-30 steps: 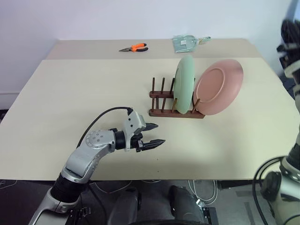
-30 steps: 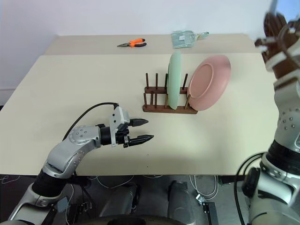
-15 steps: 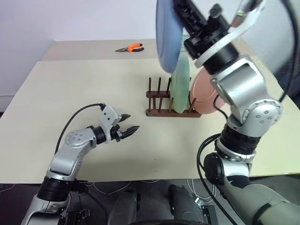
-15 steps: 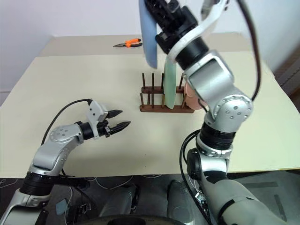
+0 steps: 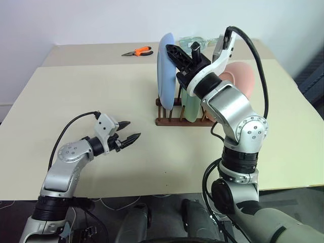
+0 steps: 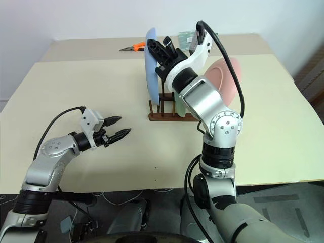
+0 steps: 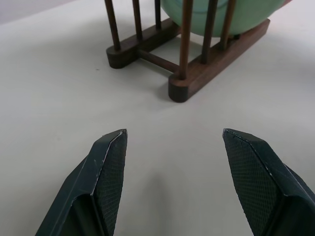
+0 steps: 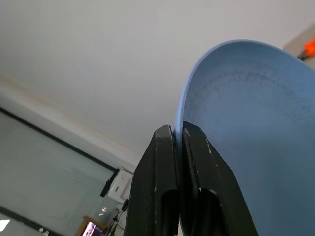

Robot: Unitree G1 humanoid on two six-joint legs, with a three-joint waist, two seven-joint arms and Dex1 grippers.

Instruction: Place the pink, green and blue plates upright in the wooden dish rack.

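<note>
You have the green plate (image 5: 191, 104) and pink plate (image 5: 239, 77) already standing in the wooden dish rack (image 5: 167, 120), at 1 o'clock on the bench (image 5: 76, 96). Your right gripper (image 5: 174, 55) pinches the blue plate (image 5: 166, 68) upright above the rack's free pegs; seating it remains. Left gripper (image 5: 129, 136) fingers spread, empty.

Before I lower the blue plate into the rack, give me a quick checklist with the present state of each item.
1. Grip: right pincer pinches the rim of the blue plate, fingers on either side: ok.
2. Plate attitude: blue plate stands on edge, roughly upright above the wooden dish rack: ok.
3. Free slots: bare pegs at the rack's left end, beside the green plate: ok.
4. Pink plate seated: mostly hidden behind the right arm: cannot tell.
5. Left pincer open, holding nothing, apart from the rack on its right: ok.
6. Plate edge lined up with one slot: cannot tell.
</note>
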